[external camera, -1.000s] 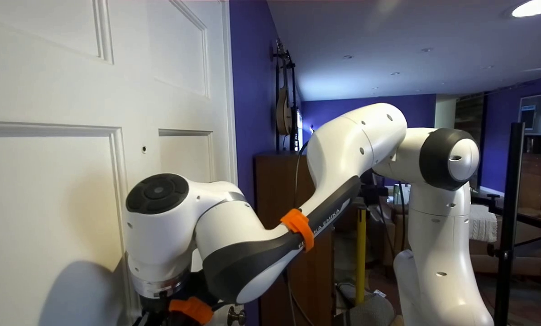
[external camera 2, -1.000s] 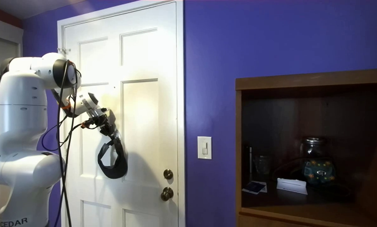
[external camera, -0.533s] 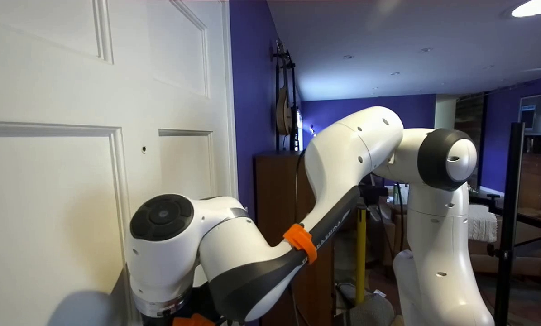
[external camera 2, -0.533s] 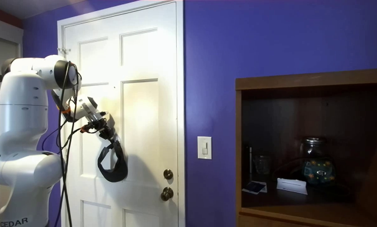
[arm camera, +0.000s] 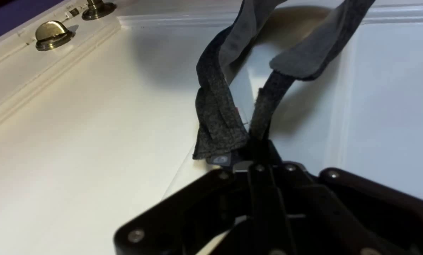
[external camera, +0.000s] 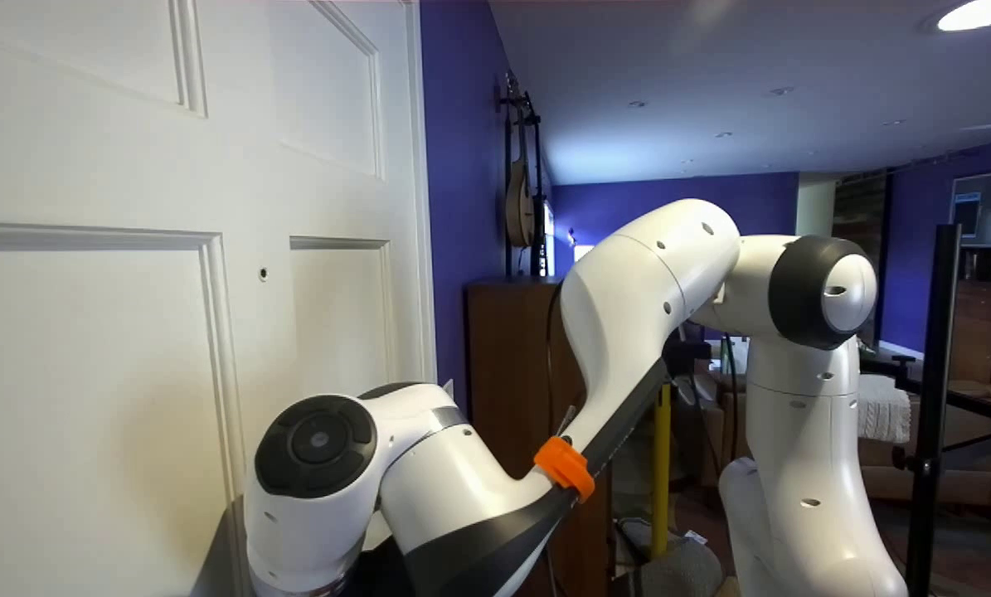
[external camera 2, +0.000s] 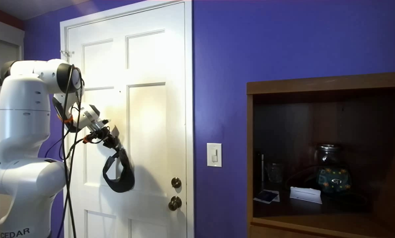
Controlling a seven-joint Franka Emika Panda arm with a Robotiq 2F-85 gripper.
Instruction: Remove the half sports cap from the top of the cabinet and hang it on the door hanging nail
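The half sports cap is a dark grey open-topped visor in an exterior view. It hangs brim down in front of the white door. My gripper is shut on its band at the top. In the wrist view the gripper pinches the meeting ends of the cap's band, which spreads into a loop above. A tiny thin mark shows between the band's two sides; it may be the nail, but it is too small to tell. The gripper and cap are out of sight in the exterior view with the near door.
The brown cabinet stands right of the door, with a jar and other items inside. The door carries a knob and a small dark hole. A light switch is on the purple wall. Cables hang along the arm.
The wrist and gripper have moved down along the door with the cap held, more slowly in the last half second. The cap hangs slightly lower than before.
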